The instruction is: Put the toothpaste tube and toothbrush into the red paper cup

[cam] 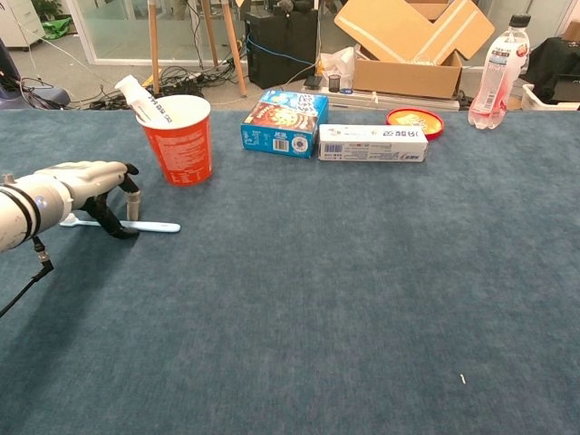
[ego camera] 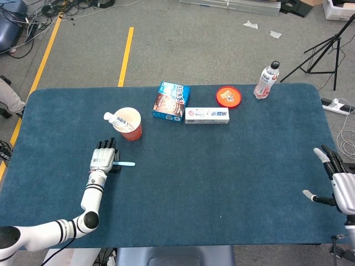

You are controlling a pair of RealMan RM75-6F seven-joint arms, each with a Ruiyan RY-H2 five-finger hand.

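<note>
Two hands: the left hand (cam: 86, 179) arches over the toothbrush (cam: 145, 226), fingertips down around the handle, which lies flat on the table (ego camera: 222, 177); whether it grips is unclear.
Hidden: the brush head, under the palm in the head view.
Right hand (ego camera: 339, 185): fingers apart, empty, absent from the chest view.
Toothpaste tube (cam: 140, 98): leaning in the red paper cup (cam: 181, 140).

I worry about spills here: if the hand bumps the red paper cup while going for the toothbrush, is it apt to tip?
Probably yes. The red paper cup looks thin and light, narrower at its base. The toothpaste tube leans out over its rim, likely biasing it that way. The left hand works close beside it.
</note>
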